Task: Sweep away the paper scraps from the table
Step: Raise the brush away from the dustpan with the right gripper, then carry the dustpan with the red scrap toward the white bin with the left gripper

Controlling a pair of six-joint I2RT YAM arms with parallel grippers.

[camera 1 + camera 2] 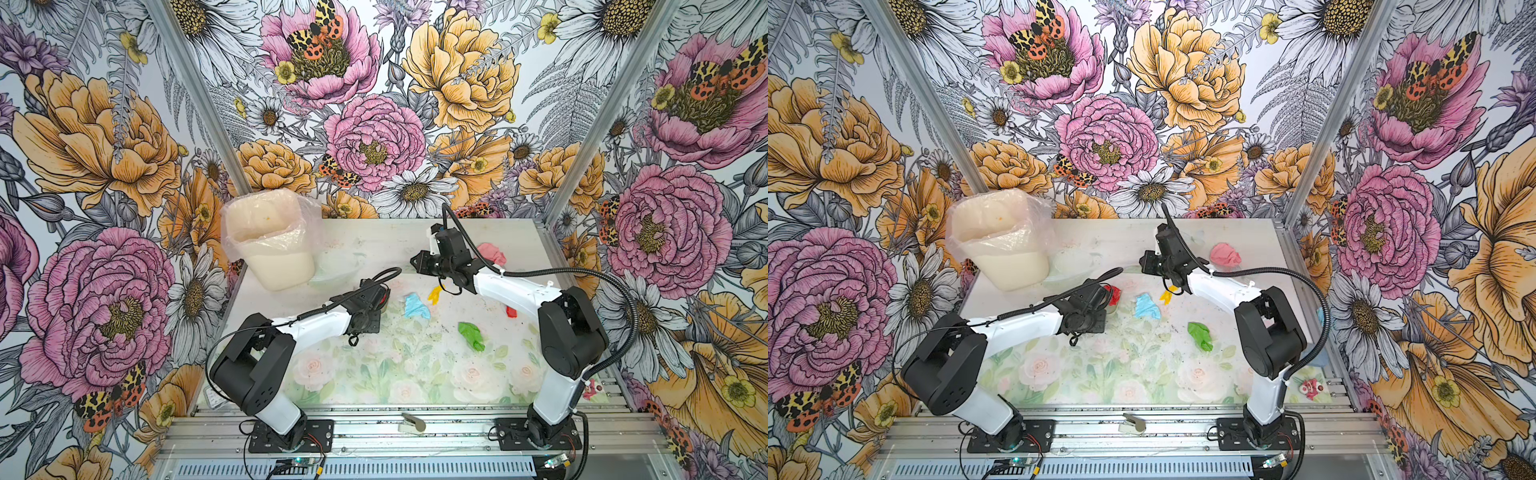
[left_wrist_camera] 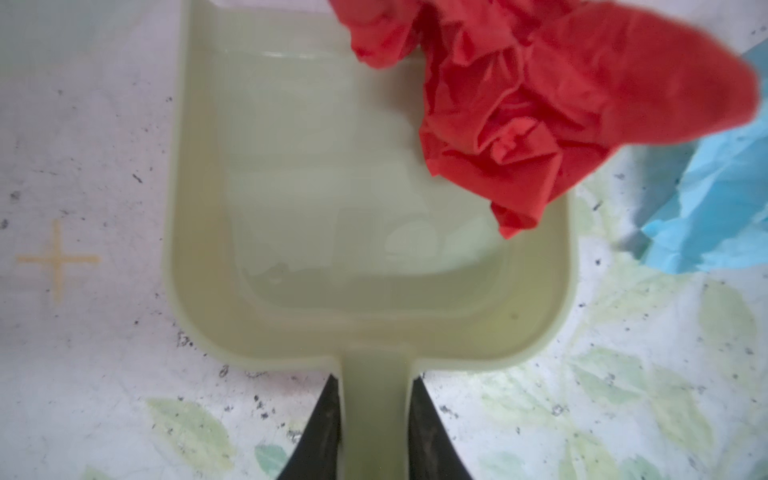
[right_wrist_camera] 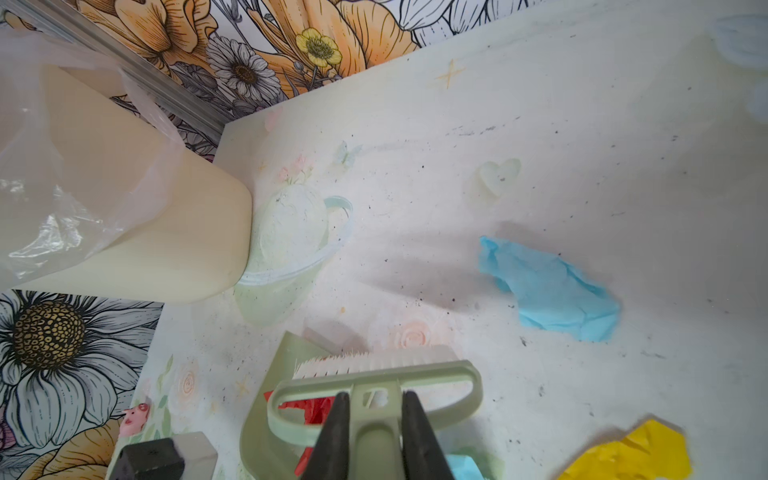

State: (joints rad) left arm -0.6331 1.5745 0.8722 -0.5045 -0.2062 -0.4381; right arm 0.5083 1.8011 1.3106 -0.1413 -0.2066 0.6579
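My left gripper (image 2: 376, 378) is shut on the handle of the pale green dustpan (image 2: 195, 257), which lies flat on the table (image 1: 374, 374). A red scrap (image 2: 540, 124) sits in the pan's mouth, and a light blue scrap (image 2: 715, 208) lies just beside the pan. My right gripper (image 3: 374, 397) is shut on the pale green brush (image 3: 374, 365), held above the pan. Loose on the table are the light blue scrap (image 1: 415, 306), a yellow scrap (image 1: 435, 293), a green one (image 1: 471, 336), a pink one (image 1: 492, 253) and a red one (image 1: 511, 311). Another blue scrap (image 3: 548, 291) shows in the right wrist view.
A cream bin (image 1: 270, 245) lined with a clear plastic bag stands at the back left corner. Flowered walls close in the back and both sides. A small grey object (image 1: 411, 422) lies on the front rail, and a small pink figure (image 1: 592, 390) sits at the front right.
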